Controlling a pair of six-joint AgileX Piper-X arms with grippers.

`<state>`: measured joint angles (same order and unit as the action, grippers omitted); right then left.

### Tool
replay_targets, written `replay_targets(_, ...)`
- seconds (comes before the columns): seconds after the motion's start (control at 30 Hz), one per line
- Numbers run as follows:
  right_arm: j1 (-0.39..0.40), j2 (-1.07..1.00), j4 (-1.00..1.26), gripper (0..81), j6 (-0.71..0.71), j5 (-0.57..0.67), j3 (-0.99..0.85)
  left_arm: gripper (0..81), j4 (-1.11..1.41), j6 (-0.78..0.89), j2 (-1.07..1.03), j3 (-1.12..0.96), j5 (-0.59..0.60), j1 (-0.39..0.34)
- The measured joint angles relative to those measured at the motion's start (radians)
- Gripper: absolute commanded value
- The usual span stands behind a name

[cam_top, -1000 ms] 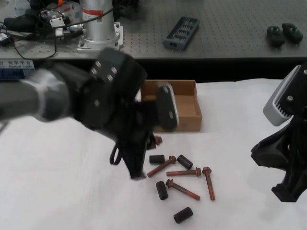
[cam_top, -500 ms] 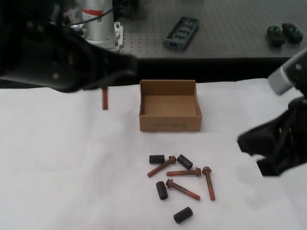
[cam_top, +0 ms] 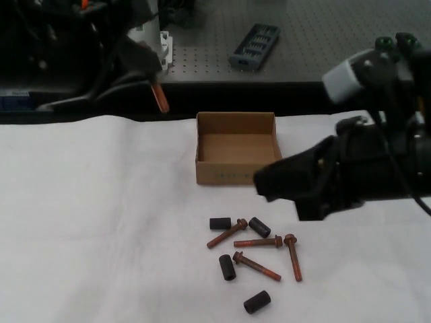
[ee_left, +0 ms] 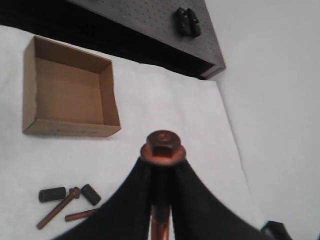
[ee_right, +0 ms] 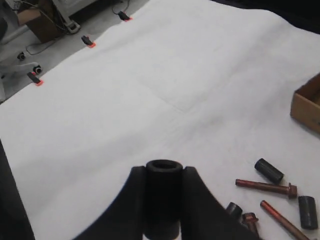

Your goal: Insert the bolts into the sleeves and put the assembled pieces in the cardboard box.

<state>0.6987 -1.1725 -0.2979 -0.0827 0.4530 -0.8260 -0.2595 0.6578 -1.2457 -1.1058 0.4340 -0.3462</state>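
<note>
Behind the white sheet [cam_top: 101, 229], a perforated grey metal bench [cam_top: 316, 27] carrying a ribbed blue-grey rack [cam_top: 254, 45] and two small dark knobs [cam_top: 399, 46]. Upright on the sheet, an open-topped cardboard box [cam_top: 236, 156], brown, with flat walls. Near it, toward the camera, a loose cluster lying flat at mixed angles: four rusty-orange bolts [cam_top: 258, 241] with flanged hex heads, and four short black sleeves [cam_top: 227, 267], plain smooth tubes, one of them off by itself at the near edge. Across the high view just right of the box, the dark bulk of the right arm [cam_top: 363, 168], covering the sheet there, its tip toward the box hard to make out. Clamped in the right gripper [ee_right: 163, 172], seen from its wrist: a matt black held sleeve [ee_right: 163, 187], bore open toward the camera, lower end hidden between the fingers. Pinched in the left gripper [ee_left: 162, 172]: a coppery held bolt [ee_left: 162, 147], hex head outward, shank running down between the black fingers and cut off at the frame's edge. From the high view, the same bolt tilted, raised off to the left rear of the box, under the shadowy left arm [cam_top: 87, 81]. Along the sheet's edge, small orange-tipped clips [ee_right: 35, 77], too small to make out further.
</note>
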Motion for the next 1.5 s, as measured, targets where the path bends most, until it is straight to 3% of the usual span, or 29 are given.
replay_targets(0.33, 0.000, -0.054, 0.307, 1.8, -0.129, 0.128, 0.000, 0.6, 0.038, 0.036, 0.000, 0.000, 0.253, 0.047)
replay_targets(0.9, 0.000, -0.062, 0.356, 1.8, -0.141, 0.216, 0.000, 0.6, 0.149, 0.036, -0.043, 0.000, 0.484, 0.047)
replay_targets(1.2, 0.000, -0.062, 0.362, 1.8, -0.147, 0.223, 0.000, 0.6, 0.158, -0.009, -0.051, 0.000, 0.490, 0.038)
replay_targets(1.5, 0.000, -0.062, 0.362, 1.8, -0.165, 0.240, 0.000, 0.6, 0.163, -0.079, -0.051, 0.000, 0.490, -0.018)
